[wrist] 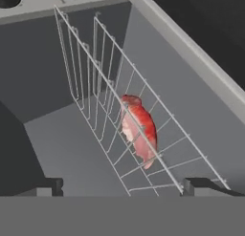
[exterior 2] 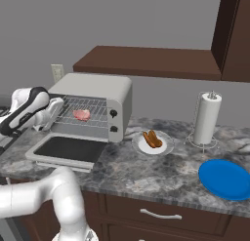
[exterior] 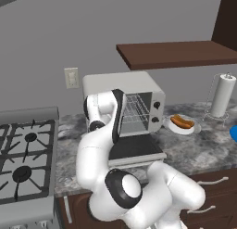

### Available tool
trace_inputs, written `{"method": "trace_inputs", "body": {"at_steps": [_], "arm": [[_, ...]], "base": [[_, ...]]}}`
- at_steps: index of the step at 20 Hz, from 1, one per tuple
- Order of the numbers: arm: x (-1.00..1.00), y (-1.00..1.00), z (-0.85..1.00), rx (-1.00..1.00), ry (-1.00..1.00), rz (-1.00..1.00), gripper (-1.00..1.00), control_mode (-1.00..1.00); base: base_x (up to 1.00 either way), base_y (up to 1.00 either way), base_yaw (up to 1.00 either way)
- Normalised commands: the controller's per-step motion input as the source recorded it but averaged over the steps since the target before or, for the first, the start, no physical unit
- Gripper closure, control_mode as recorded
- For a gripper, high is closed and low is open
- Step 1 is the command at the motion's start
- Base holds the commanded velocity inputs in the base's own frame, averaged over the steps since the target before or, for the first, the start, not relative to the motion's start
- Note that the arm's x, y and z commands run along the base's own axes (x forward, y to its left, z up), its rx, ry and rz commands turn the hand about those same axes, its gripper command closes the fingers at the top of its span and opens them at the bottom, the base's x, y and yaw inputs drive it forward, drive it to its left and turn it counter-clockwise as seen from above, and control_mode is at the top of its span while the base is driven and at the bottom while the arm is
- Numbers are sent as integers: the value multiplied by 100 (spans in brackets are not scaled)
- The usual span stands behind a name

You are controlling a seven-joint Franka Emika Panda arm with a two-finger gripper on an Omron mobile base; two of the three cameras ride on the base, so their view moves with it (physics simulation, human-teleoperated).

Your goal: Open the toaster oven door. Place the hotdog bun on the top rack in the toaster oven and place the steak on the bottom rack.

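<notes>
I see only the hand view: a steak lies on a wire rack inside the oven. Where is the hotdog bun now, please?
Observer: The hotdog bun is not in the oven. It lies on a white dish on the counter, just right of the toaster oven.
Operator: Thank you. Is the toaster oven door fully down, or only half?
Observer: Fully down. It lies flat in front of the oven, glass side up, and nothing rests on it.
</notes>
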Motion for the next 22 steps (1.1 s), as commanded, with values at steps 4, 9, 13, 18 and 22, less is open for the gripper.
{"method": "trace_inputs", "body": {"at_steps": [4,9,13,18,22], "arm": [[10,3,-6,0,3,0,-100,-100],[10,0,-16,0,6,0,-100,-100],[15,0,-11,0,2,0,-100,-100],[14,2,-19,0,3,0,-100,-100],[16,3,-17,0,3,-1,-100,-100]], "base": [[0,0,0],[0,0,0],[0,0,0],[0,0,0],[0,0,0]]}}
